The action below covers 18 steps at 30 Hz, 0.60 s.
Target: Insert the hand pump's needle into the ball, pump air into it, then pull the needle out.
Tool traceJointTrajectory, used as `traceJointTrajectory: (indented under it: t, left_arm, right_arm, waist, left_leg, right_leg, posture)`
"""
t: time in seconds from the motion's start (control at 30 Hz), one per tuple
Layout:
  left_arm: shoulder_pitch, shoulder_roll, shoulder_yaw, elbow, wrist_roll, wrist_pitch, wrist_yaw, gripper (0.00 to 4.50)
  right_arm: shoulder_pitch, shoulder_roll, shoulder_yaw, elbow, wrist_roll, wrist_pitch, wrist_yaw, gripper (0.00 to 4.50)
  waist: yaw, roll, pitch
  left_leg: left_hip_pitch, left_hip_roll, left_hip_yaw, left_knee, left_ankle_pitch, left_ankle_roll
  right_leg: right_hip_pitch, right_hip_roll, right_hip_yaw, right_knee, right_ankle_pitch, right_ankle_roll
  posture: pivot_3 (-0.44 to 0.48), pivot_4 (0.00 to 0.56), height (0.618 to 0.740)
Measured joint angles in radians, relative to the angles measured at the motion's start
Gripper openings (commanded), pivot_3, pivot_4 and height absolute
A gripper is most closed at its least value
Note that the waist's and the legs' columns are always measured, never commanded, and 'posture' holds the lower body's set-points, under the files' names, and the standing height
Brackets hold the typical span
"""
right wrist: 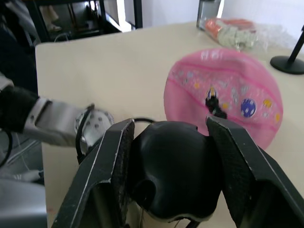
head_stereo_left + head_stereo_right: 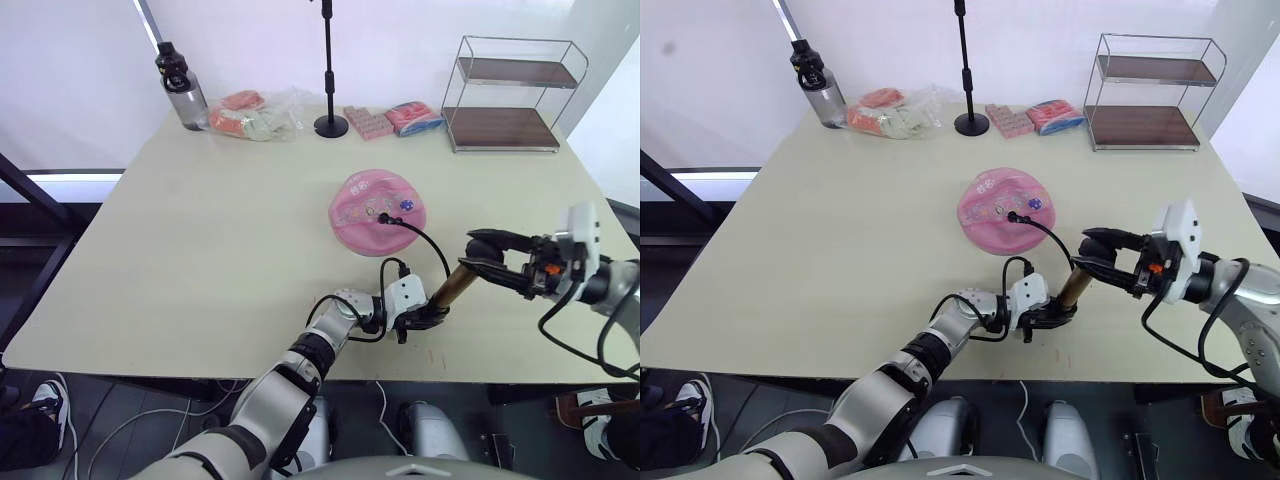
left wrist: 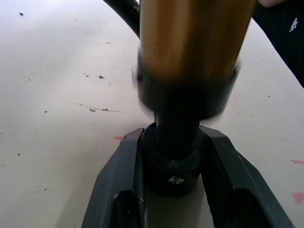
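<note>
My left gripper clamped on black lower end of hand pump, near table's front edge; my right gripper closed around pump's black T-handle; gold barrel slanted between both; thin black hose arced to needle, seated in flattened pink ball at table centre.

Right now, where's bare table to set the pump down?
The table's left half, from the ball across to the left edge, is bare. Crowded: the far edge, with water bottle, bagged items, stand base and wire shelf.
</note>
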Motion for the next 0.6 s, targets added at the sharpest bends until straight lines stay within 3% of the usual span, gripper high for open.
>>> traceJointTrajectory:
  t: [0.33,0.6]
  left_arm:
    - [0.006,-0.001,0.000,0.007,0.007,0.000,0.000,1.10]
    - [0.002,-0.015,0.001,0.001,-0.002,-0.022,-0.034,1.10]
  right_arm:
    - [-0.001,0.033,0.022,0.055,-0.046,-0.085,0.038,1.91]
    - [-0.106,-0.106,-0.109,-0.017,0.160,0.182,0.049,1.91]
  waist:
    - [0.000,0.000,-0.003]
    - [0.007,0.015,0.006]
  left_leg:
    - [0.011,0.001,-0.008,-0.003,0.000,0.000]
    - [-0.002,-0.001,-0.010,-0.002,0.000,-0.001]
  right_leg:
    - [0.012,0.000,-0.009,-0.001,-0.003,-0.005]
    - [0.003,-0.002,-0.011,-0.001,-0.003,-0.005]
  posture:
    - [0.000,0.150,0.740]
    - [0.000,0.150,0.740]
